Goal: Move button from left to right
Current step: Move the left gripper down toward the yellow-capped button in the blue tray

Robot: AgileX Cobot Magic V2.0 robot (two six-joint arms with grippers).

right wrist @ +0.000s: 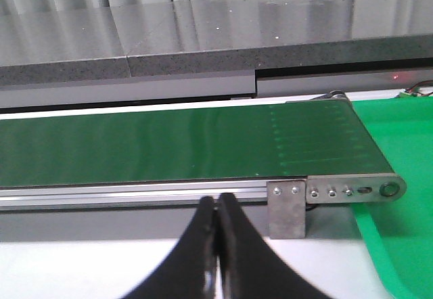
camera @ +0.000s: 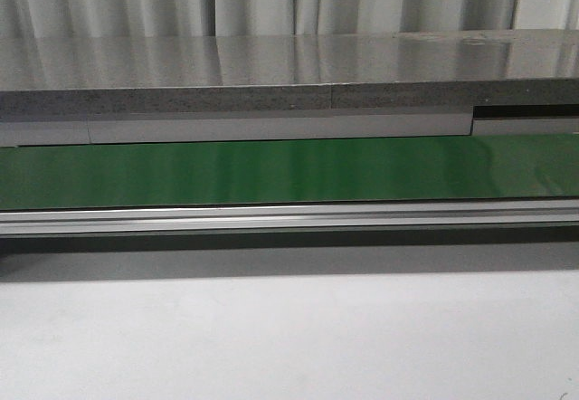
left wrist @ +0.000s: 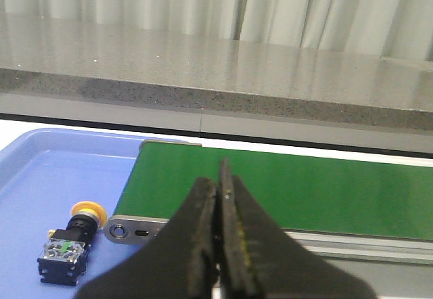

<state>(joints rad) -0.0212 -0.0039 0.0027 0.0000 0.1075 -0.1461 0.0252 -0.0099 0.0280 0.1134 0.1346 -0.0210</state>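
The button (left wrist: 70,240), a yellow-orange cap on a black boxy body with metallic contacts, lies on its side in a blue tray (left wrist: 47,177) beside the left end of the green conveyor belt (left wrist: 284,187). My left gripper (left wrist: 219,177) is shut and empty, to the right of the button and apart from it. My right gripper (right wrist: 217,201) is shut and empty, in front of the belt's rail near the belt's right end (right wrist: 352,191). Neither gripper nor the button shows in the front view.
The green belt (camera: 289,169) runs across the front view with an aluminium rail (camera: 289,217) along its near side. A grey stone counter (camera: 271,74) lies behind it. A green tray (right wrist: 399,197) sits at the belt's right end. White table surface (camera: 289,337) lies in front.
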